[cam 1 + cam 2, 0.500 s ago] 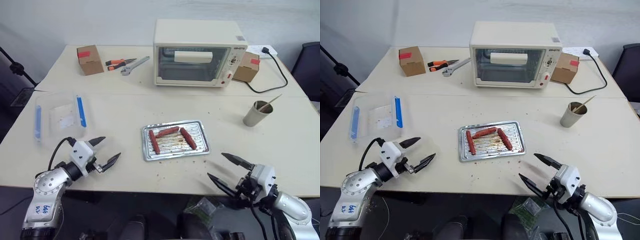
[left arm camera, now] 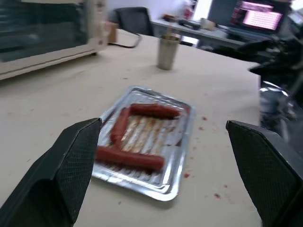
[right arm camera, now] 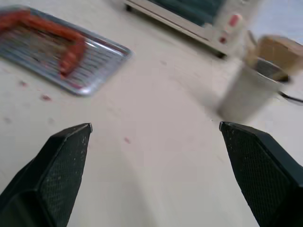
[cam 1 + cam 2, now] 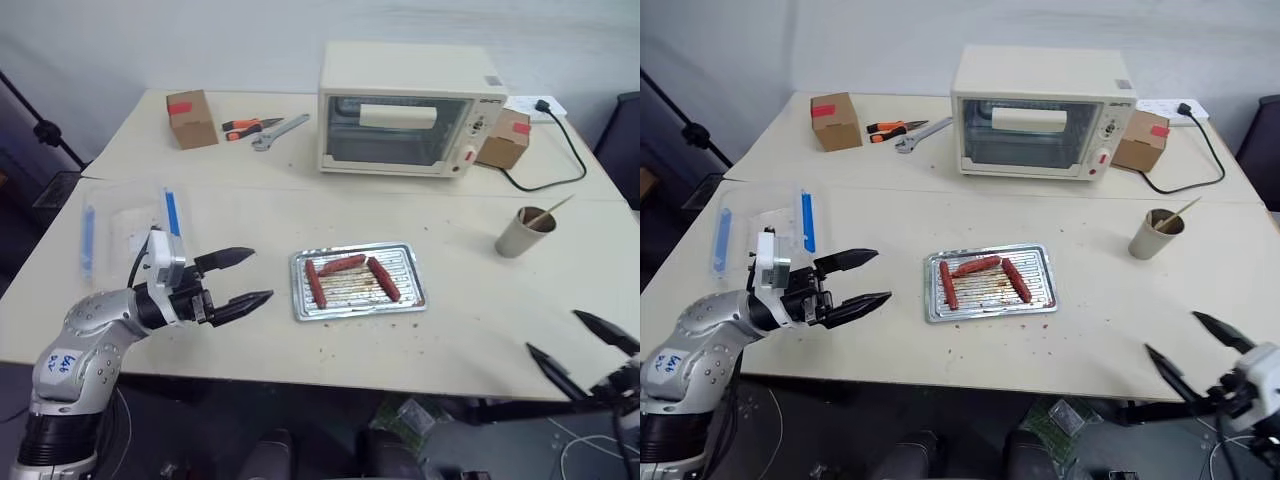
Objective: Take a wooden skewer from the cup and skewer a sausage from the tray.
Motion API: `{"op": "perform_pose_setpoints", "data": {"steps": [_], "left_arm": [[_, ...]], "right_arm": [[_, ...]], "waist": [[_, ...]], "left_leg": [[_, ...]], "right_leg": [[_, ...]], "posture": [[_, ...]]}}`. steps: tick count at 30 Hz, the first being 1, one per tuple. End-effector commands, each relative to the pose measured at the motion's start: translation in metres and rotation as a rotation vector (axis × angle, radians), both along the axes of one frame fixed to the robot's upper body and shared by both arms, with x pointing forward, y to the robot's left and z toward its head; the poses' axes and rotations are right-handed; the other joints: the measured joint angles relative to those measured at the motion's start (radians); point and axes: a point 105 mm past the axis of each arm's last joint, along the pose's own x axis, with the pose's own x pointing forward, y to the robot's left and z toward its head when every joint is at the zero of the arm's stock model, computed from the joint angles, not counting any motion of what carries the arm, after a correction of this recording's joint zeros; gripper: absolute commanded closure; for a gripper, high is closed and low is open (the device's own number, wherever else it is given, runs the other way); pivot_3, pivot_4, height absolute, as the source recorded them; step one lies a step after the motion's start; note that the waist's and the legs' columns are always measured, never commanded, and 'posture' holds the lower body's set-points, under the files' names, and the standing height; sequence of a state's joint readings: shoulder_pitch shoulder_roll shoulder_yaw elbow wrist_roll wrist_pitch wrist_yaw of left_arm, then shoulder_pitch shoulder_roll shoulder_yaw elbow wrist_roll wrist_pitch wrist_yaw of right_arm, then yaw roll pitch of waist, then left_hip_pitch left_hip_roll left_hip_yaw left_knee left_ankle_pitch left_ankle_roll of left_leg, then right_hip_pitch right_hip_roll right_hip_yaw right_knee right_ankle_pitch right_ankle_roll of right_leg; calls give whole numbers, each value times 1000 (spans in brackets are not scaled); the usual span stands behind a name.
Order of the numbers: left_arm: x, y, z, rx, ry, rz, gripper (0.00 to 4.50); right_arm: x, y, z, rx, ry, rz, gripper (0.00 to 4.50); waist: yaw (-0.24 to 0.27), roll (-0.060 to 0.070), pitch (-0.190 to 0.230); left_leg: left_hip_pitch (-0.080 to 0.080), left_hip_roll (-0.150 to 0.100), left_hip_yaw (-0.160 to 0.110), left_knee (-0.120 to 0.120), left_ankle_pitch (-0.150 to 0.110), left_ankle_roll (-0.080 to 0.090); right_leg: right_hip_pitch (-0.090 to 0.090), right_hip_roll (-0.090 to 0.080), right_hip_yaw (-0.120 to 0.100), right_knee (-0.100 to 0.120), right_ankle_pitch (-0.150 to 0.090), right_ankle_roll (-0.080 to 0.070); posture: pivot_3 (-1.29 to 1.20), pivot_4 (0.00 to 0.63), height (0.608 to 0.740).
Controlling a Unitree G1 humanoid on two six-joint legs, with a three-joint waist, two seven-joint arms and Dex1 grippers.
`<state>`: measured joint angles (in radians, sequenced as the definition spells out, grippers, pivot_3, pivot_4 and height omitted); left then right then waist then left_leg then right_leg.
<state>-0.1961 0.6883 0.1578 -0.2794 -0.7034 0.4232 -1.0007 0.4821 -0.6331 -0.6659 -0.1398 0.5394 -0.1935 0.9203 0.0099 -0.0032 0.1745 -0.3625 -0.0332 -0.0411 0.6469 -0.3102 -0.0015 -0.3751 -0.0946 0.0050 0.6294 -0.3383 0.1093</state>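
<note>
A silver tray (image 4: 403, 260) lies mid-table with three reddish-brown sausages; the left sausage (image 4: 314, 284) lies lengthwise, and the other two are behind and to its right. The beige paper cup (image 4: 522, 233) stands to the right, and a wooden skewer (image 4: 552, 209) leans out of it. My left gripper (image 4: 258, 275) hovers open just left of the tray, pointing at it, with nothing between its fingers. My right gripper (image 4: 553, 331) is open and empty at the table's front right edge, below the cup. The right wrist view looks at the cup (image 3: 246, 92) and the tray (image 3: 102, 59).
A cream toaster oven (image 4: 410, 108) stands at the back. A clear plastic box with blue clips (image 4: 125, 232) sits behind my left arm. Two small cardboard boxes (image 4: 193, 118), a wrench with pliers (image 4: 275, 130) and a black power cable (image 4: 560, 150) lie at the rear.
My left gripper has swung right toward the tray and now points at it. My right gripper has moved right, away from the tray, toward the front right edge. The camera has shifted slightly.
</note>
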Motion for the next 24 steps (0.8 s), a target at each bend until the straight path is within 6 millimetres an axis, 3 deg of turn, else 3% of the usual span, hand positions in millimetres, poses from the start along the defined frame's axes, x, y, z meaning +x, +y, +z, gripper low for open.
{"op": "perform_pose_setpoints", "data": {"steps": [1, 3, 7, 10, 18, 24], "left_arm": [[-7, -11, 4, -2, -21, -76, 43], [-5, -13, 2, -1, -37, -74, 43], [-1, -17, 0, -56, -18, -46, 43], [1, -19, 1, -77, -13, -35, 43], [3, -22, -5, -57, -46, -7, 43], [2, -22, -7, -55, -49, 18, 43]], "right_arm": [[6, -4, 28, -59, -26, 32, 0], [15, -4, 29, -122, 89, 49, 0], [58, 4, 71, -219, 158, 89, 0], [81, 9, 88, -298, 244, 98, 0], [140, 7, 94, -425, 334, 41, 0], [160, 3, 95, -447, 348, 32, 0]], "waist": [[-15, 2, 0], [-19, 2, 1], [-22, 3, 1], [-15, 4, 2], [-3, 2, 3], [-11, 2, 3]], "left_leg": [[1, 0, 1, 0, 0, 0], [1, 1, 1, -1, 0, 0], [1, 1, 1, 1, 0, 0], [0, 1, 2, 2, 0, 2], [-12, -1, -1, 4, 1, -1], [-17, -2, 0, 4, 2, -1]], "right_leg": [[0, 0, 0, 0, 0, 0], [0, 1, 0, 0, 0, 0], [0, 1, 1, 0, 0, 0], [-1, 1, 1, 1, 0, 1], [-9, -1, -2, -3, 0, 1], [-16, -1, -1, -1, 1, 1]], "posture": [[0, 150, 740], [0, 150, 740], [0, 150, 740], [0, 150, 740], [0, 150, 740], [0, 150, 740]]}}
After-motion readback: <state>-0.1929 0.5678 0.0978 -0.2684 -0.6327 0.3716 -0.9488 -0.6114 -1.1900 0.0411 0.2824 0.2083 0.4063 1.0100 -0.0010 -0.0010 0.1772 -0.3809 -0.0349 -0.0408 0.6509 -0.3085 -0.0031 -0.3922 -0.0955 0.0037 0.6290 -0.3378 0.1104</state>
